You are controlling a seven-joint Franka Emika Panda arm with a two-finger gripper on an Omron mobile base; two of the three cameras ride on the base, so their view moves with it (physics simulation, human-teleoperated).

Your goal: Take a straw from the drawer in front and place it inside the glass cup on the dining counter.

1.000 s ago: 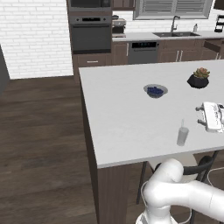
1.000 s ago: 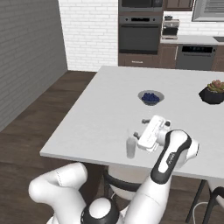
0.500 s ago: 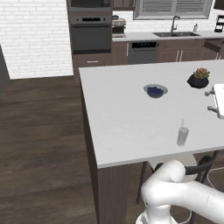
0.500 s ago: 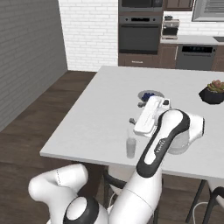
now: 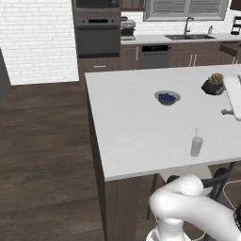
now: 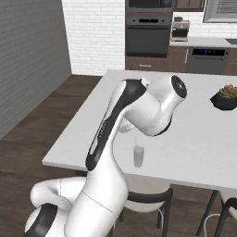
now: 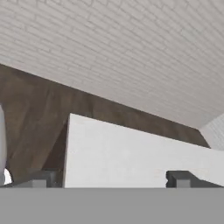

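The glass cup (image 5: 196,146) stands near the front edge of the dining counter (image 5: 136,127), and a thin pale straw (image 5: 196,133) rises out of it. In the right base view the glass cup (image 6: 138,156) shows just below my raised arm, which crosses in front of the dining counter (image 6: 92,129). My gripper (image 7: 113,178) is open, with nothing between its dark fingertips (image 7: 43,177). It looks across the white counter top (image 7: 131,153) toward a brick wall. The drawer is out of view.
A shallow bowl with blue contents (image 5: 167,98) sits mid-counter and a potted plant (image 5: 214,84) stands at the far right. A white link of my arm (image 5: 233,94) hangs over the counter's right side. An oven (image 5: 97,35) and a sink counter line the back wall.
My arm has lifted and swung up and away from the cup, over the counter's right side. The gripper stays open. The cup with the straw has not moved.
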